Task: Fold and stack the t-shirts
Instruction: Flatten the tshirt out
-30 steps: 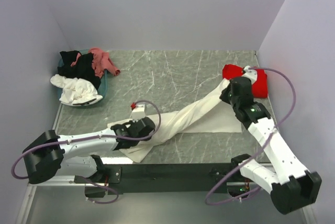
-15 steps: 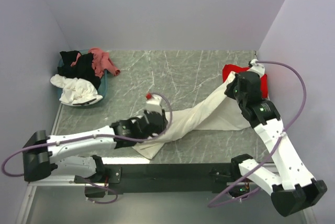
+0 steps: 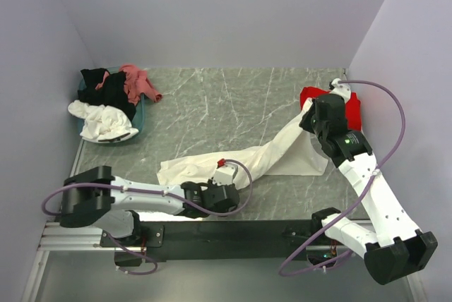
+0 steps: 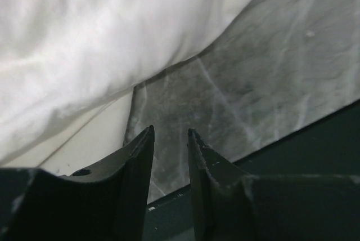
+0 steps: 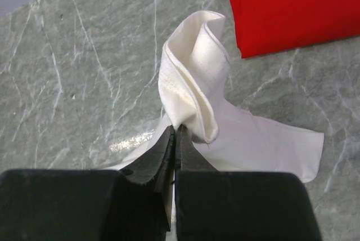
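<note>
Low over the grey marble surface (image 3: 233, 97), the left tool (image 4: 170, 134) has its jaws a little apart and empty, just beside the large cream soft cloth t-shirt (image 3: 268, 155). This shirt stretches to the right tool (image 5: 175, 131), which is closed tight on its bunched corner, near the bright red cloth t-shirt (image 5: 281, 4).

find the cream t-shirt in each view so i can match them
Top external: the cream t-shirt stretches diagonally from lower centre up to the red t-shirt at right.
Left wrist: fills the upper left, above the open left gripper.
Right wrist: bunched at centre, pinched in the right gripper.
Shared landmark: the grey marbled table under it.
</note>
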`<action>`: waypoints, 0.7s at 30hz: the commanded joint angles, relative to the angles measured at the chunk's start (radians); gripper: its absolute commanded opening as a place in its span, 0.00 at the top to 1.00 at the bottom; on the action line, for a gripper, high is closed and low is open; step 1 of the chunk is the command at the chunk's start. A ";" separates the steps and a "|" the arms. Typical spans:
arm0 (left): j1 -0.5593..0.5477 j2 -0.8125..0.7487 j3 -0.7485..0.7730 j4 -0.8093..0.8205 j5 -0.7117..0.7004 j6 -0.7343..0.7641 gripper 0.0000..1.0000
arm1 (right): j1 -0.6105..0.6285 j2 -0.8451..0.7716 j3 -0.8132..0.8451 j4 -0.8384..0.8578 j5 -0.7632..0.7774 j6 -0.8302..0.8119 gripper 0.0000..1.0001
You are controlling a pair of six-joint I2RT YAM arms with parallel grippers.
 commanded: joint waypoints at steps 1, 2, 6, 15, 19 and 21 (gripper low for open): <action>-0.004 0.061 0.040 -0.001 0.001 -0.030 0.62 | -0.004 -0.014 0.003 0.047 0.008 -0.015 1.00; -0.003 0.075 0.045 -0.020 -0.011 -0.033 0.61 | -0.004 -0.011 0.007 0.044 0.013 -0.018 1.00; -0.001 0.124 0.073 -0.084 -0.082 -0.068 0.58 | -0.005 -0.008 0.027 0.038 0.013 -0.022 1.00; -0.003 0.047 0.030 -0.176 -0.173 -0.157 0.51 | -0.004 0.003 0.020 0.041 0.008 -0.029 1.00; -0.001 -0.069 -0.041 -0.222 -0.183 -0.224 0.52 | -0.005 0.002 0.020 0.041 0.011 -0.032 1.00; -0.001 -0.176 -0.083 -0.251 -0.203 -0.290 0.51 | -0.005 0.003 0.021 0.039 0.011 -0.033 1.00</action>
